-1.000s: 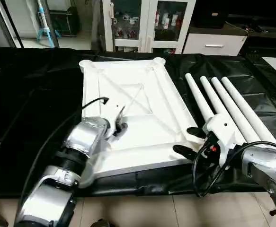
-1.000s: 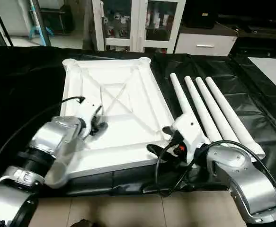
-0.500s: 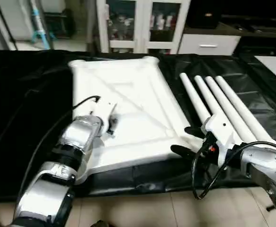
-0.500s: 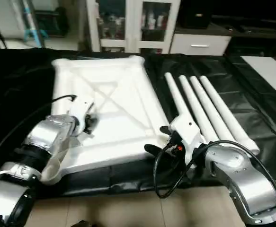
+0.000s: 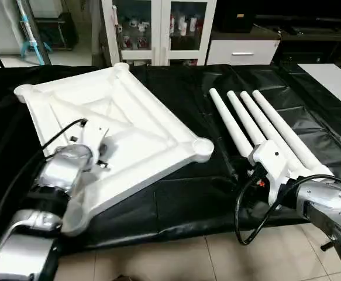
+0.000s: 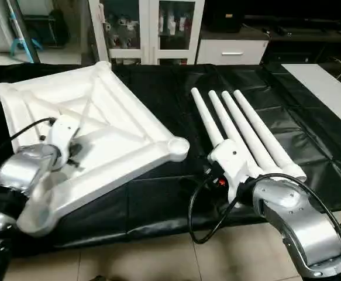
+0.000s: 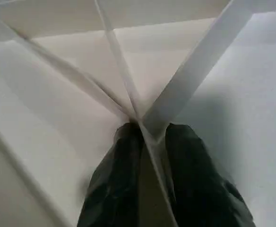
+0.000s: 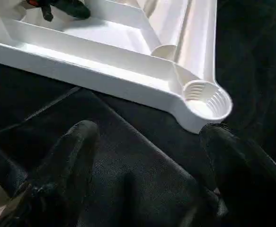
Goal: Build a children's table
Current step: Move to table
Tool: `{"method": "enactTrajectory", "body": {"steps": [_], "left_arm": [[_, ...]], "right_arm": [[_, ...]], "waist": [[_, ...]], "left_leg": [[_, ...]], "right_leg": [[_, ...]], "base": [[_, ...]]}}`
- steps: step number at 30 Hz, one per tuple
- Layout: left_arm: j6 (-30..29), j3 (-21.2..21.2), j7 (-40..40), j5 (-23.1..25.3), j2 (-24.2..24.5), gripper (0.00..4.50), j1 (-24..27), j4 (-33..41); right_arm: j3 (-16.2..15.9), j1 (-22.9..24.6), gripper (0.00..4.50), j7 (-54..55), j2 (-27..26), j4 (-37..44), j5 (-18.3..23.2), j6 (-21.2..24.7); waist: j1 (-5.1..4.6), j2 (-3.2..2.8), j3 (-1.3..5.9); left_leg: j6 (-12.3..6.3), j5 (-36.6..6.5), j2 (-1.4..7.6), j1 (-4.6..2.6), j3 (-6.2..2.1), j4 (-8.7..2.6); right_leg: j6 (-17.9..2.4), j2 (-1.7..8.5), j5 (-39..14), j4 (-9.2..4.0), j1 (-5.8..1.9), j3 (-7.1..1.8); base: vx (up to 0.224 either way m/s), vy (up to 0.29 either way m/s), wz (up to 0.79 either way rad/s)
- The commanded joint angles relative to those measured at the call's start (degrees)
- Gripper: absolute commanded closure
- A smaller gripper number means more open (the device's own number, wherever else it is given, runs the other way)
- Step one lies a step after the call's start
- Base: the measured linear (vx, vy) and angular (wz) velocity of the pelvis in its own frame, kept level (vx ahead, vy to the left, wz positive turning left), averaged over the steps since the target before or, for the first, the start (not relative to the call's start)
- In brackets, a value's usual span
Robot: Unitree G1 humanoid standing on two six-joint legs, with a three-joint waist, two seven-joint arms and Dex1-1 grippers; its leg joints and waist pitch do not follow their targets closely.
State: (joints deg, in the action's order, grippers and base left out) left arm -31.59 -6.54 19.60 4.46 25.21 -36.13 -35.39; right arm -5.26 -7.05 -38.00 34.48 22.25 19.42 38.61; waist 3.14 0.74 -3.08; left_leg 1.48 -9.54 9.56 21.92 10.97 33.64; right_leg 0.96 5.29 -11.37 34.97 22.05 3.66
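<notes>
- Our left claw [image 7: 149, 142] is narrow: its two black fingers [image 7: 116, 184] are pressed on either side of a thin white rib [image 7: 128, 90], just where the ribs cross.
- This rib belongs to the white square plastic tabletop [image 5: 152, 146], which lies underside up on the black-covered table [image 5: 182, 199], turned at an angle, one corner pointing to us.
- Our right claw [image 8: 147, 156] is wide and holds nothing; it hangs over the black cover, near the round corner socket [image 8: 206, 101].
- The four long white tubular legs [image 5: 258, 120] lie side by side, to the right of the tabletop and apart from it.
- We think the rib is thin and smooth, so the fingers could slip off it if the tabletop is pulled further.
- The near corner is close to the table edge, so one more pull could bring it over.
- Our left silver forearm [image 5: 62, 175] reaches forward over the tabletop; the right arm [image 5: 325, 202] is bent low beside the legs.
</notes>
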Motion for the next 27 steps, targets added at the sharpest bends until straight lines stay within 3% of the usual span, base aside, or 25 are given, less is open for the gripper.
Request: {"method": "enactTrajectory", "body": {"steps": [1, 10, 14, 15, 17, 27], "left_arm": [[1.82, -1.43, 1.31, 1.83, 2.09, 3.77, 3.74, 0.19], [0.69, -0.58, 3.81, 2.16, 6.74, 3.83, 6.98, 3.26], [-1.44, 0.68, 3.37, 2.62, 9.51, 3.85, 8.59, 4.59], [-1.59, 0.75, 3.40, 2.65, 9.69, 3.85, 8.76, 4.81], [-2.47, 1.11, 3.45, 2.89, 10.55, 3.85, 9.64, 6.23], [3.44, 2.81, 7.67, 0.97, 15.80, 3.86, 12.66, 6.52]], "right_arm": [[-0.35, -1.28, 0.81, -0.35, 0.25, -0.44, -0.74, -0.17], [-0.74, -2.14, 0.81, -0.78, 0.30, -1.14, -0.85, -0.42], [-1.13, -2.39, 0.81, -0.90, 0.19, -1.40, -0.78, -0.59], [-1.15, -2.40, 0.81, -0.91, 0.18, -1.42, -0.78, -0.59], [-1.22, -2.42, 0.81, -0.99, 0.14, -1.45, -0.81, -0.60], [-1.27, -2.39, 0.81, -1.37, 0.04, -1.64, -0.67, -0.82]], "waist": [[0.74, 1.24, 3.14], [0.62, 1.11, 3.38], [0.65, 1.12, 3.25], [0.42, 1.15, 3.26], [0.10, 1.22, 3.30], [0.13, 1.39, 3.23]], "left_leg": [[0.32, -17.10, 3.70, -1.03, -2.15, -4.56], [-0.80, -13.02, 3.65, -1.00, -1.79, -4.35], [0.30, -15.76, 3.76, -1.32, -1.80, -4.53], [0.64, -15.70, 3.76, -0.92, -1.96, -4.68], [1.33, -16.70, 3.72, -0.88, -2.06, -4.81], [2.06, -19.79, 3.75, -1.49, -1.97, -4.82]], "right_leg": [[-9.03, 4.12, -17.37, -5.02, -1.24, -2.78], [-9.81, 3.89, -13.33, -4.33, -1.35, -2.75], [-9.19, 3.90, -16.29, -4.66, -1.08, -2.79], [-8.86, 3.89, -16.25, -4.51, -1.30, -2.74], [-8.26, 3.69, -16.47, -4.54, -1.24, -2.63], [-8.51, 3.57, -17.50, -4.76, -0.49, -2.81]], "base": [[0.000, 0.000, 0.00], [0.000, 0.000, 0.00], [0.000, 0.000, 0.00], [0.000, 0.000, 0.00], [0.000, 0.000, 0.00], [0.000, 0.000, 0.00]]}}
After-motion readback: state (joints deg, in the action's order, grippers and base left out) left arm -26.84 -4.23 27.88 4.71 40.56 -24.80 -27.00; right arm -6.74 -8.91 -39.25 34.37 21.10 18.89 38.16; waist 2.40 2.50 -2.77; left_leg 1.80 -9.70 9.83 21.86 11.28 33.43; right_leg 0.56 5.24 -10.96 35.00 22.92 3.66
